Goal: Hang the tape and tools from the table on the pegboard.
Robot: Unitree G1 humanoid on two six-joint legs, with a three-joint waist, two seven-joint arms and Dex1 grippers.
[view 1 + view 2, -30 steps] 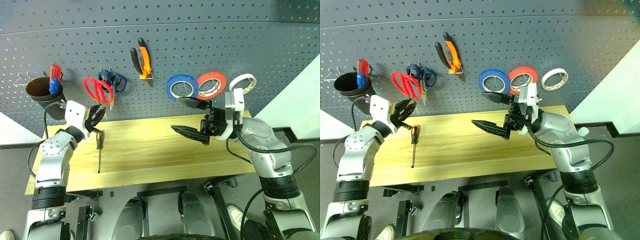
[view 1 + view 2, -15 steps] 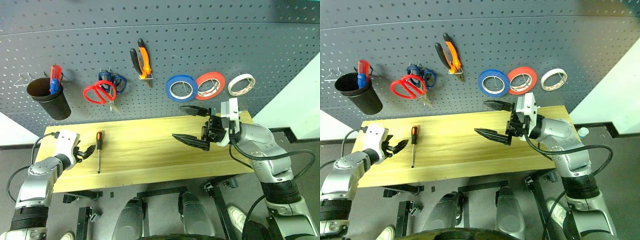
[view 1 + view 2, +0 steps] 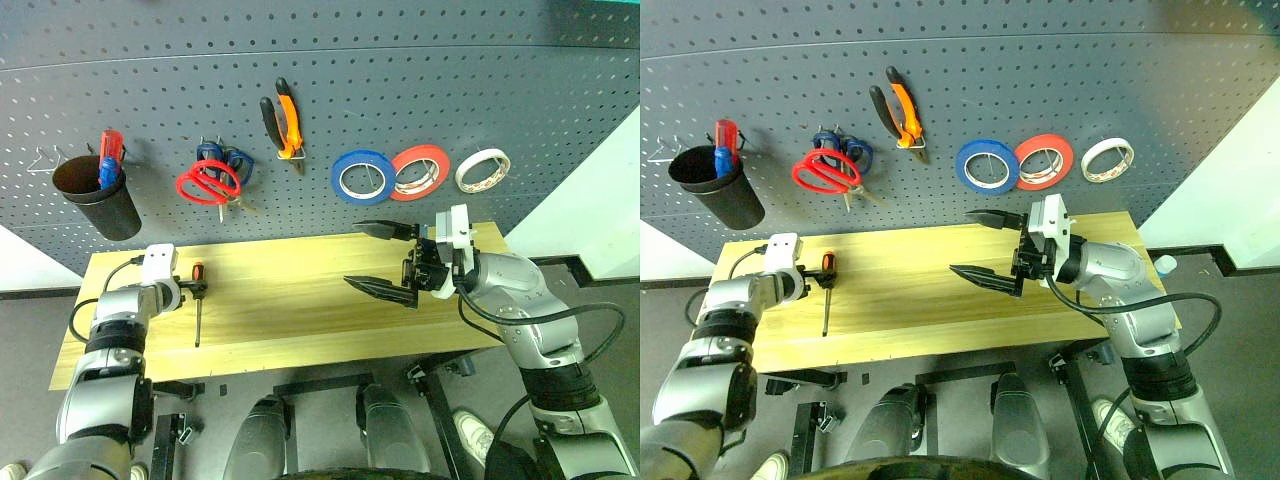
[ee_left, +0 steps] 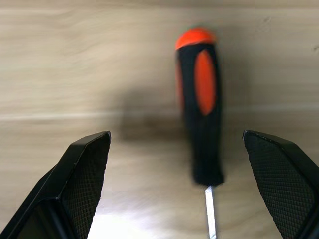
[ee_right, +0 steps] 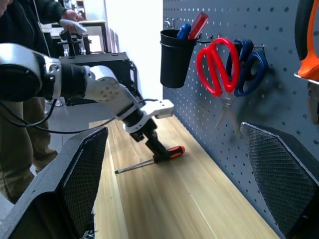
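screwdriver (image 3: 197,300) retrieval is the step in hand. it is the one task item left on the table (image 3: 300,330), lying flat near the left end with its black-and-orange handle toward the pegboard (image 3: 400,90) and its shaft pointing to the front edge.

items already hung on the pegboard: red-handled scissors (image 3: 207,186), over a blue-handled pair; pliers (image 3: 282,122); cream-white tape (image 3: 482,169), at the right end of the roll row beside the red-orange roll (image 3: 420,171) and the blue roll (image 3: 362,175).

left gripper (image 3: 190,290): low over the table at the handle end of the screwdriver. fingers spread wide. in the left wrist view the handle (image 4: 200,107) lies between the two fingertips (image 4: 87,169), touching neither.

right gripper (image 3: 385,258): held above the middle of the table, fingers spread wide, carrying nothing.

next move, as judged: lower the left gripper until the handle sits between the pads, then close across its width. the handle is round and may roll on the wood, so the closure should be square to it. after lifting, a free hook or the black cup (image 3: 95,195) at the left of the board looks the likely place for it.
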